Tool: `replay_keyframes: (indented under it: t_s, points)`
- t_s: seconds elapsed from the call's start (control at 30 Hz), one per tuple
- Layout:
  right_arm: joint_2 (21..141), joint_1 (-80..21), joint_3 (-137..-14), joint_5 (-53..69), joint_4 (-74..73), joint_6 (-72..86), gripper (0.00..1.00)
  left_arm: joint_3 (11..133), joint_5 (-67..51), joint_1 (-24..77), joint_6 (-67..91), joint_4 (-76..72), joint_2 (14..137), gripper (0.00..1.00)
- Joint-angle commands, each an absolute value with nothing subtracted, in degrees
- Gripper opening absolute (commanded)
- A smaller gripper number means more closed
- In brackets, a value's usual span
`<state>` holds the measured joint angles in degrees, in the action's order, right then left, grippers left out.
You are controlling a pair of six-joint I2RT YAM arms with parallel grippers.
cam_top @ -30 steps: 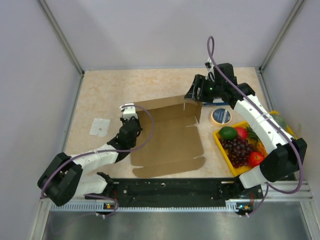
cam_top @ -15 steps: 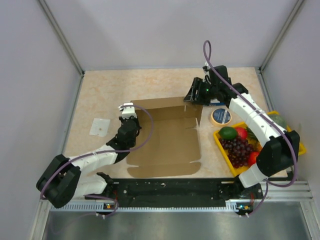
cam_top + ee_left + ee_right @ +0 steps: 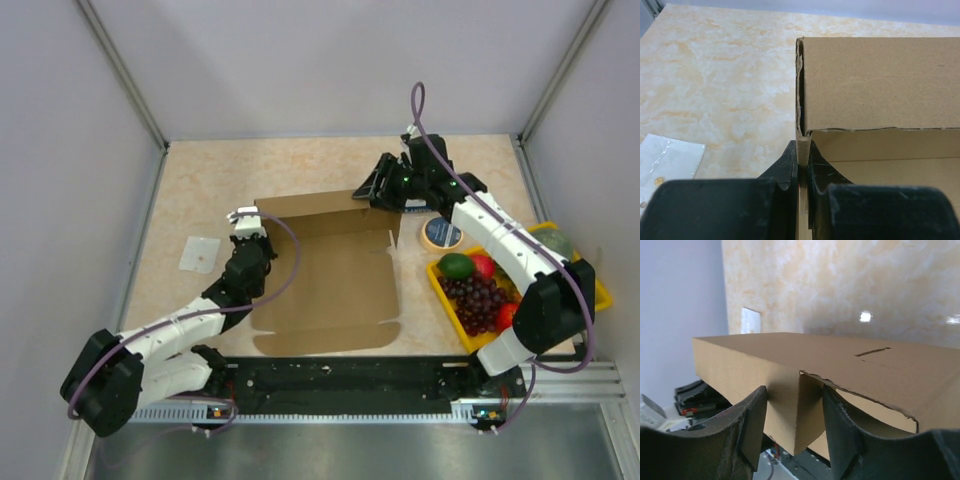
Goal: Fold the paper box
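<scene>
Paper box (image 3: 335, 285) lies at table (image 3: 210, 180) centre, rear wall raised. Left hand (image 3: 801, 157) is clamped on its left wall edge. Right hand (image 3: 794, 427) straddles the rear-right corner; grip cannot be determined.

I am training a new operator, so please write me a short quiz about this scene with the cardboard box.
1. True or false: the left gripper pinches a raised wall of the paper box.
2. What lies in the yellow tray? A) fruit B) cups C) tools
3. In the top view, on which side of the box is the white packet?
Key: 1 true; 2 A; 3 left, apart from the box.
</scene>
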<state>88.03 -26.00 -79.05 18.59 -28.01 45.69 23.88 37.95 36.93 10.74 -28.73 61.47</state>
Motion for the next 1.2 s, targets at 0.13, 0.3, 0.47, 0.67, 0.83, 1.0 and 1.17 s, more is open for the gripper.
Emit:
replay_keyframes:
  t_s: [0.13,0.3,0.47,0.67,0.83,1.0,1.17]
  points:
    - [83.6,-26.6,-76.3,21.7,-17.9,56.3,0.11,25.0,35.8,37.4,14.3,-28.3,57.4,0.00]
    - [83.2,-26.6,-72.2,22.7,-11.5,60.2,0.00,26.1,36.0,37.4,17.1,-24.3,55.3,0.00]
    - [83.3,-26.0,-70.2,26.0,-6.1,54.8,0.03,27.3,37.8,37.6,19.7,-19.3,52.5,0.00]
    - [73.5,-25.2,-72.4,20.7,-22.0,31.0,0.75,32.1,42.8,37.5,26.7,-6.1,51.0,0.00]
    - [61.6,-25.3,-63.1,15.4,-23.9,22.1,0.77,34.7,43.3,37.5,28.7,-1.7,49.0,0.00]
    - [55.7,-29.9,-53.7,9.9,-18.2,17.6,0.69,37.6,42.5,37.5,28.5,3.1,47.5,0.00]
    - [55.7,-38.1,-51.9,-4.8,-15.5,15.8,0.42,39.7,42.3,37.5,28.7,6.9,46.1,0.00]
